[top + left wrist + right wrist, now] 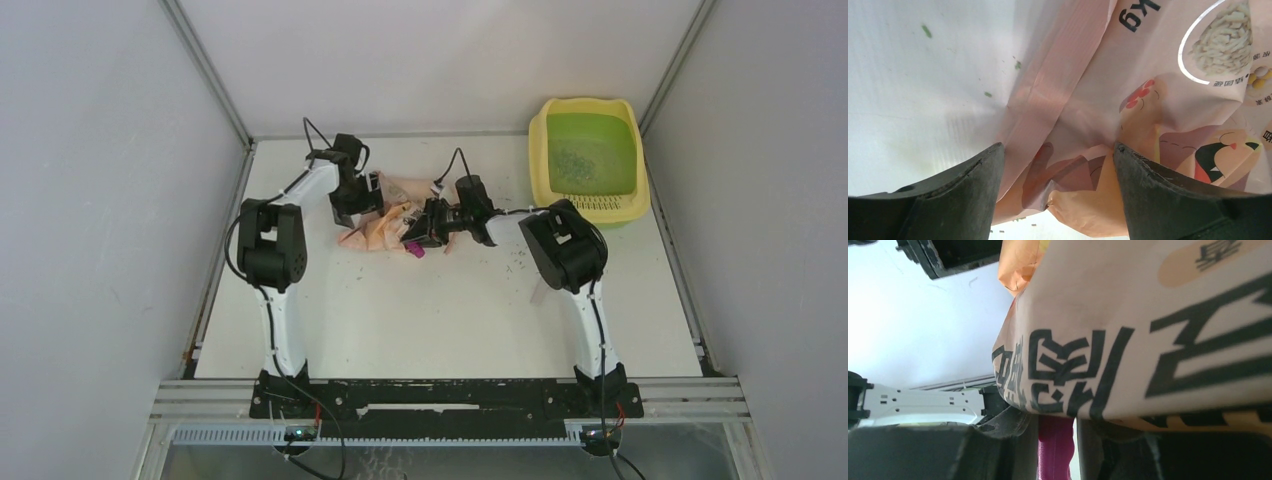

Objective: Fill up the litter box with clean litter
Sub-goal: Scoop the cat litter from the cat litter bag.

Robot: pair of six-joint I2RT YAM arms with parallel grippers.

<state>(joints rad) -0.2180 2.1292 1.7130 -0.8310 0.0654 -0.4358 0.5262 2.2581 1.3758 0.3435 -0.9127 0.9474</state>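
The litter box (543,140), with a pale yellow rim and green basin, stands at the table's back right. A thin scatter of litter (577,164) lies in its basin. A crumpled peach-pink printed bag (378,230) lies mid-table between the two grippers. My left gripper (366,203) reaches down on the bag's left end. In the left wrist view its fingers (973,190) stand wide apart with a fold of the bag (1088,115) between them. My right gripper (428,226) is shut on the handle of a magenta scoop (1054,452). The bag (1148,330) covers that gripper's fingertips.
Loose granules (516,262) are strewn on the white table (420,320) near the right arm, and a few green ones (927,31) lie beside the bag. Grey walls enclose the table on the left, right and back.
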